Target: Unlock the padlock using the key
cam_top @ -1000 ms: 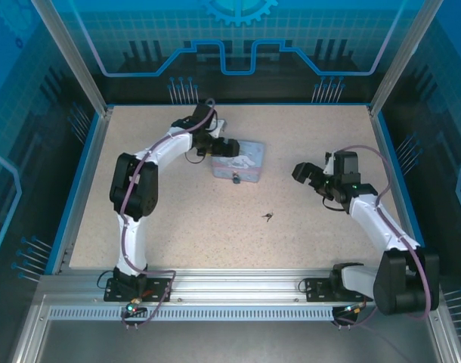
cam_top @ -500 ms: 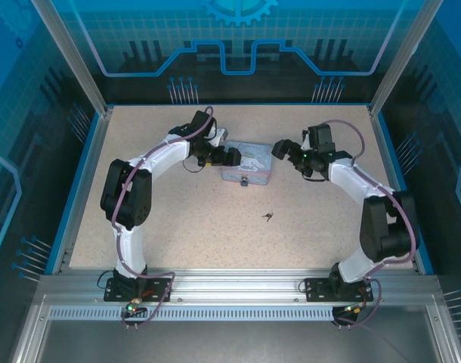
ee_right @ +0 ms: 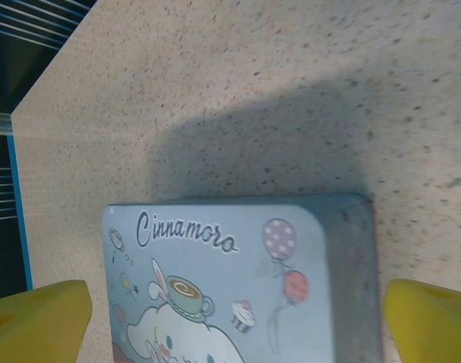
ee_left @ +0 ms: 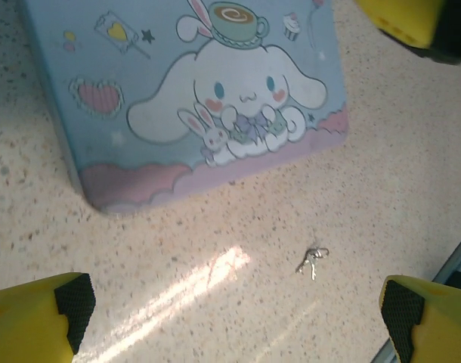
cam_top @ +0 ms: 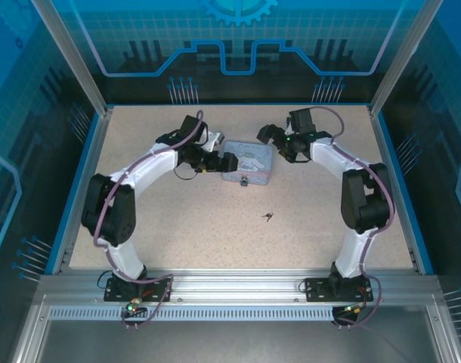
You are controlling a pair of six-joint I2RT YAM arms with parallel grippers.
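Left gripper (cam_top: 229, 160) and right gripper (cam_top: 267, 136) both spread wide, empty, flanking the tin (cam_top: 249, 160) at its two ends. Padlock (cam_top: 244, 181) against the tin's near side; too small to tell whether locked. Key (cam_top: 268, 217) loose on the table (cam_top: 177, 227), nearer the arm bases, apart from padlock and both grippers. Judged barely begun: nothing grasped yet, so key pickup, insertion and turning all left to do.
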